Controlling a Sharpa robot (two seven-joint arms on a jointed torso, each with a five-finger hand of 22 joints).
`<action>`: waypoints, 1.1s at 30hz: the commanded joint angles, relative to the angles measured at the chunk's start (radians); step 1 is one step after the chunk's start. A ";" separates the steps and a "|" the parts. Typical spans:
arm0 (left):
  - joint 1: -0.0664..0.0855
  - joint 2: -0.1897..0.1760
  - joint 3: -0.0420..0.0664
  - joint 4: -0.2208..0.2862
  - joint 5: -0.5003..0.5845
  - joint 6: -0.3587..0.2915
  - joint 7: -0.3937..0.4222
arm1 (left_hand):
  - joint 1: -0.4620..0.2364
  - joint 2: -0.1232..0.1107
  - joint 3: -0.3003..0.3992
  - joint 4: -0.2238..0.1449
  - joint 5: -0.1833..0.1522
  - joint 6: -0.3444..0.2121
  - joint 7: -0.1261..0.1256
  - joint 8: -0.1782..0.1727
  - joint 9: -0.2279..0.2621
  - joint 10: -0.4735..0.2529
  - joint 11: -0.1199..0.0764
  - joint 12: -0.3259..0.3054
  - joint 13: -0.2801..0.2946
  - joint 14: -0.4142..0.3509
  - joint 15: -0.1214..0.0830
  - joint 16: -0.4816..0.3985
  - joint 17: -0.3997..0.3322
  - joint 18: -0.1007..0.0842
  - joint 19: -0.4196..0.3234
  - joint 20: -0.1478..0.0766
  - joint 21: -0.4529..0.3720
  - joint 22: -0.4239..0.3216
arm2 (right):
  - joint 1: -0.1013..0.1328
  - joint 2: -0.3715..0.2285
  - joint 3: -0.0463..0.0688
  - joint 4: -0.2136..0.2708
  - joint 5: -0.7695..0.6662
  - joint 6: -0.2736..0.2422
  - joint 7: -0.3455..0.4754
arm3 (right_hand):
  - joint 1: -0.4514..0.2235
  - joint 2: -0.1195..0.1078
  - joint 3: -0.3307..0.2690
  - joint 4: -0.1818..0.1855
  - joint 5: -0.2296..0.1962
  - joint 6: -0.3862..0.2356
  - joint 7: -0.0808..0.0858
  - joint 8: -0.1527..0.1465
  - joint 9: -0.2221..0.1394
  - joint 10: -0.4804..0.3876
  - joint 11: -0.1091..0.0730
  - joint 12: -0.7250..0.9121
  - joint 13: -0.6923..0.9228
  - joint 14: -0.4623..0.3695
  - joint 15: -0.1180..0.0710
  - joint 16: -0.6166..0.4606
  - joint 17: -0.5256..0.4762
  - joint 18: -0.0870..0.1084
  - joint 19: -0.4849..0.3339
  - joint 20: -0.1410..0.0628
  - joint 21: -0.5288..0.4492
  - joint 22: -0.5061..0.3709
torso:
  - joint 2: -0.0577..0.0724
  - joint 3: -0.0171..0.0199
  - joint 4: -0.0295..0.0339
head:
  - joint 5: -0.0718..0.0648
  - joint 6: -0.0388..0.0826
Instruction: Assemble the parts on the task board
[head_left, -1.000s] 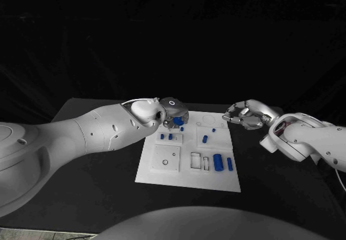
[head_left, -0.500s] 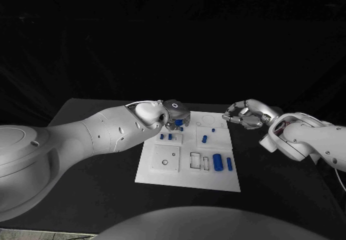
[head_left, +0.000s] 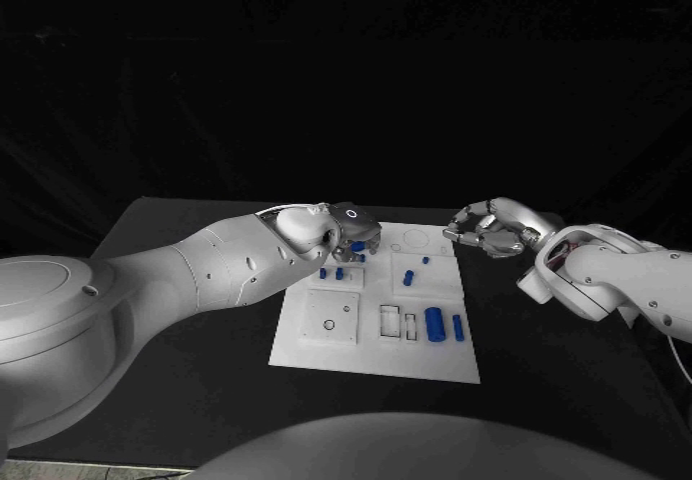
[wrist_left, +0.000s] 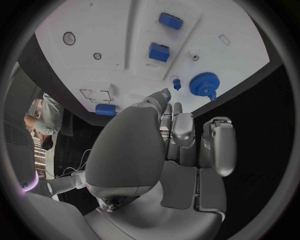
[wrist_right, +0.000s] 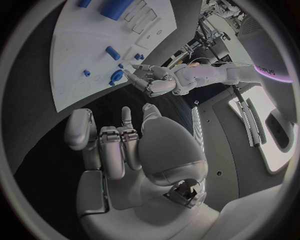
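While the left hand (head_left: 351, 228) is hovering, fingers nearly closed, over the task board's (head_left: 339, 345) upper-left blue gear (wrist_left: 202, 84), the right hand (head_left: 490, 229) is idling curled, empty, centre-right.

A black tabletop (head_left: 173, 330) spreads beneath everything, its far edge meeting a dark, wrinkled cloth backdrop (head_left: 346, 90) hanging behind.

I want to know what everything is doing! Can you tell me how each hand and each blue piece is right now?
left hand: holds nothing, fingers reaching toward the blue gear
right hand: fingers curled in, nothing in them, off the board's far right corner
blue gear: on the task board, not gripped
two small blue blocks: standing in the board
long blue cylinder: lying on the board
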 joint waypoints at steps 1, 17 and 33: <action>-0.004 0.011 0.002 -0.014 -0.014 0.037 -0.019 | -0.011 -0.005 0.004 0.001 -0.001 0.008 -0.002 0.004 -0.002 -0.005 0.001 -0.006 -0.004 0.001 0.001 0.012 0.010 0.005 0.054 0.000 0.004 0.227 | 0.000 0.001 0.000 0.001 -0.002 -0.001 0.010 | -0.004 0.001 0.000 0.003 0.002 0.005 -0.001 -0.002 -0.001 0.108 -0.003 -0.004 0.195 0.101 0.002 0.003 0.263 0.005 0.008 0.001 0.002 0.145 | -0.001 0.0001 0.0006 | -0.002 0.000; -0.021 0.062 0.004 -0.090 -0.011 0.051 -0.027 | -0.021 0.009 0.008 -0.005 0.007 0.026 -0.003 0.013 -0.002 0.040 -0.001 0.004 -0.007 0.008 -0.001 0.030 0.015 0.003 0.058 -0.001 0.011 0.229 | 0.001 -0.001 0.000 0.003 -0.002 -0.004 0.011 | -0.004 0.001 0.000 0.003 0.002 0.005 -0.001 -0.002 -0.001 0.108 -0.003 -0.004 0.195 0.101 0.002 0.003 0.263 0.005 0.008 0.001 0.002 0.145 | 0.000 0.0003 0.0001 | -0.004 0.000; -0.044 0.092 0.006 -0.141 -0.012 0.021 -0.013 | -0.021 0.024 0.016 -0.021 0.021 0.036 -0.006 0.018 0.001 0.080 -0.007 0.012 -0.008 0.001 -0.003 0.028 -0.006 0.004 0.057 -0.002 0.008 0.229 | 0.001 -0.005 0.000 0.006 -0.002 -0.005 0.010 | -0.004 0.000 -0.001 0.003 0.002 0.006 -0.001 -0.003 -0.002 0.108 -0.002 -0.004 0.195 0.101 0.002 0.003 0.263 0.005 0.009 0.002 0.003 0.145 | 0.000 -0.0001 0.0006 | -0.011 0.000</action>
